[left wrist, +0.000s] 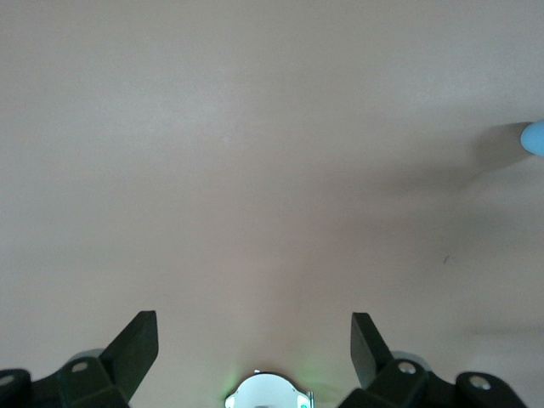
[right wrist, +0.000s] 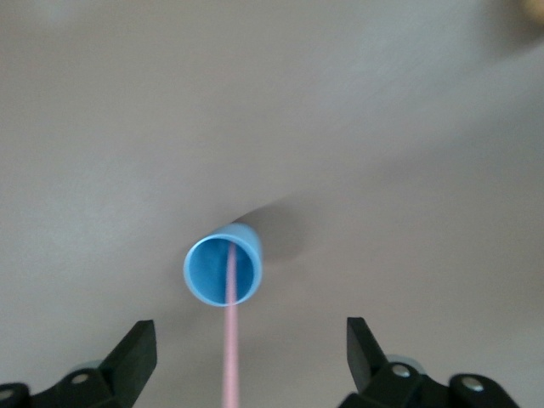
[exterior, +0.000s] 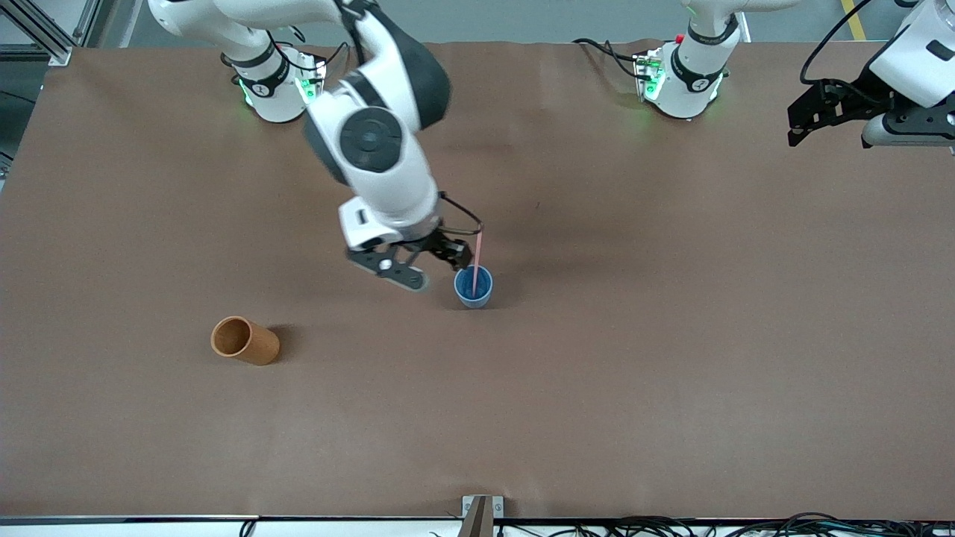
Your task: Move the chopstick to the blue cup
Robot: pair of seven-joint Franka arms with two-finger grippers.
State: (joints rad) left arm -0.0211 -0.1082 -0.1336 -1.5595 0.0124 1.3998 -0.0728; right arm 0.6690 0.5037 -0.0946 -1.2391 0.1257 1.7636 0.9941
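Note:
The blue cup (exterior: 474, 287) stands upright in the middle of the table. The pale pink chopstick (exterior: 477, 257) stands in it, leaning on the rim, its upper end sticking out. My right gripper (exterior: 433, 267) is moving fast, well above the cup, open. In the right wrist view the chopstick (right wrist: 229, 357) rises from the cup (right wrist: 223, 274) between the spread fingers of the right gripper (right wrist: 251, 348) and touches neither. My left gripper (exterior: 802, 119) waits, open and empty, high over the left arm's end of the table; it also shows in the left wrist view (left wrist: 255, 344).
An orange-brown cup (exterior: 245, 341) stands upright, nearer the front camera and toward the right arm's end. A metal bracket (exterior: 481, 511) sits at the table's front edge. The blue cup's edge (left wrist: 535, 136) shows in the left wrist view.

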